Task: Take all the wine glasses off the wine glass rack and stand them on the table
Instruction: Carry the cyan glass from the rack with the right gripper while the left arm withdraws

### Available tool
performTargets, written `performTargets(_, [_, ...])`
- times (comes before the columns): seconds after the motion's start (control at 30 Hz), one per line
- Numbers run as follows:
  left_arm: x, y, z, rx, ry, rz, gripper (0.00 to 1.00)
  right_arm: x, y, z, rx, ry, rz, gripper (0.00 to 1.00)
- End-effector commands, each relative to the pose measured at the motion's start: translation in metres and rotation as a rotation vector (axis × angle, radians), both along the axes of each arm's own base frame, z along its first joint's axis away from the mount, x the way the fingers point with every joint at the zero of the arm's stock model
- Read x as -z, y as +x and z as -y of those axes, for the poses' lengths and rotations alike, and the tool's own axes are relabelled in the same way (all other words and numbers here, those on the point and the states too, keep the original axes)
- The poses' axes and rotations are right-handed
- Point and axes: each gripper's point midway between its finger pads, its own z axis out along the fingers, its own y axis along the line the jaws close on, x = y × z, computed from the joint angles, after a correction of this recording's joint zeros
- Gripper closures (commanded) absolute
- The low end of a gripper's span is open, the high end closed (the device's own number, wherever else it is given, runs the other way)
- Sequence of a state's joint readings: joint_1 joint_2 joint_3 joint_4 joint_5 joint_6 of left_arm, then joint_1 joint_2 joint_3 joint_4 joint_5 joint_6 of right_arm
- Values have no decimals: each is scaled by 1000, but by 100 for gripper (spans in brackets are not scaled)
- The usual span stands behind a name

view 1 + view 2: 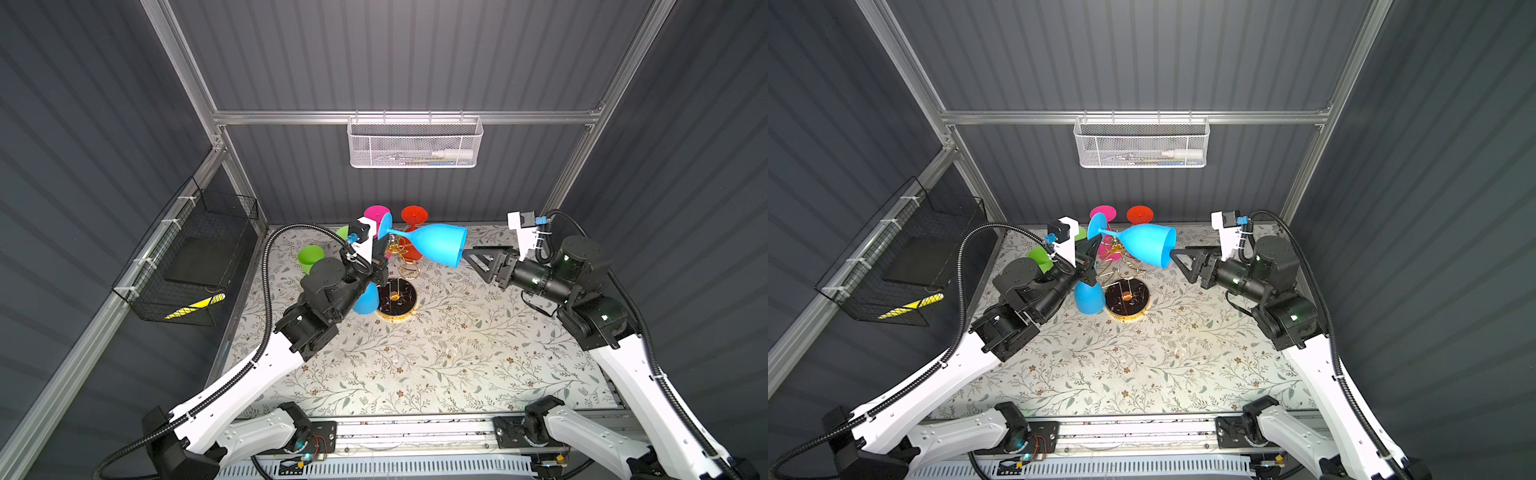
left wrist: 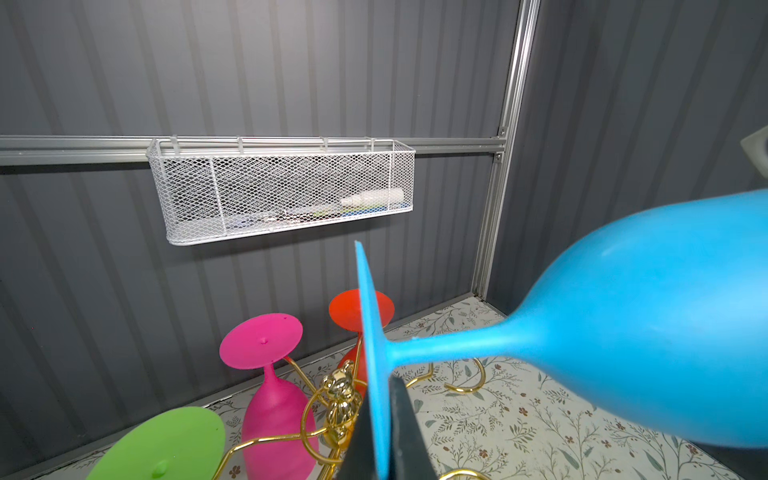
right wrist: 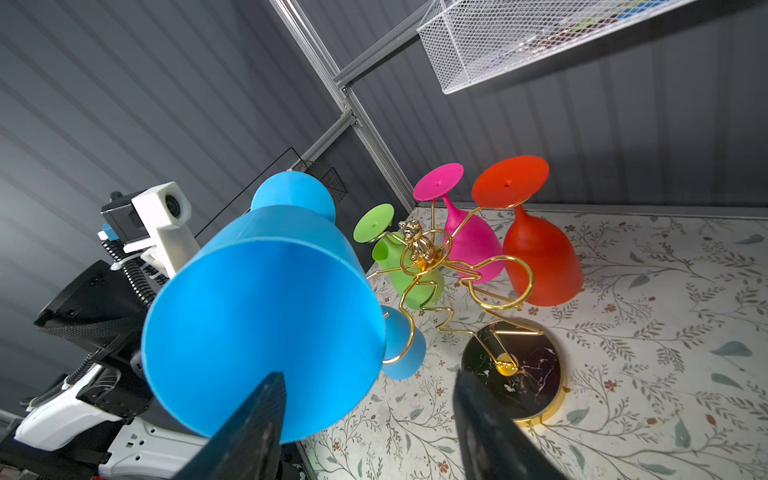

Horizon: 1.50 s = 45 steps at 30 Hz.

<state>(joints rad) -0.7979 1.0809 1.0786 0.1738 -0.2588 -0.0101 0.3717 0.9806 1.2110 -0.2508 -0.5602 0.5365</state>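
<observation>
We see dark grey ribbed walls (image 1: 415, 62) on three sides, framed by aluminium rails (image 1: 291, 117). Beyond the left fingers (image 2: 405, 436), a white mesh basket (image 2: 282, 187) hangs from the back rail, with a white tube (image 2: 372, 197) lying inside. Well out to the side of those fingers, a black wire basket (image 1: 187, 257) is tied to the side rail, holding a yellow-and-black striped item (image 1: 195, 307). Below the right fingers (image 3: 249, 436) spreads a pale tabletop (image 1: 457, 353) printed with leafy sprigs, brightly lit towards the front.
</observation>
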Motion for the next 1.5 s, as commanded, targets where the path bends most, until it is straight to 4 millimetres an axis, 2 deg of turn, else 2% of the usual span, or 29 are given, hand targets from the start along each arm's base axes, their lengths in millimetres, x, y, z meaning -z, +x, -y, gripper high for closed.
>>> performTargets(0.0, [-10, -3, -4, -1, -44, 21, 100, -10, 4, -7, -35, 51, 16, 42])
performTargets(0.2, [-11, -2, -2, 5, -48, 18, 100, -8, 15, -15, -53, 75, -4, 58])
performTargets(0.57, [-10, 0, 2, 11, -45, 14, 100, -9, 15, -20, -74, 90, -16, 88])
performTargets(0.8, [-9, 3, 1, -2, -45, 8, 99, -11, 15, -18, -63, 97, -19, 98])
performTargets(0.83, [-8, 3, 0, -11, -46, 5, 95, -12, 14, -17, -60, 96, -16, 99])
performTargets(0.87, [-8, 4, -3, -26, -50, 1, 87, -14, 14, -16, -52, 92, -12, 100])
performTargets(0.97, [-8, 6, -13, -72, -64, -5, 52, -20, 16, -7, -11, 75, -4, 100])
performTargets(1.03, [-9, 5, -21, -103, -77, -7, 34, -25, 17, 0, 19, 67, 12, 100])
performTargets(1.27, [-15, 0, -49, -203, -97, 7, 25, -42, 17, 29, 124, 33, 44, 100])
performTargets(1.4, [-24, -11, -74, -265, -121, 28, 21, -36, 25, 57, 261, -74, 19, 100])
performTargets(1.47, [-28, -19, -91, -306, -142, 39, 18, -28, 32, 77, 358, -196, -5, 100])
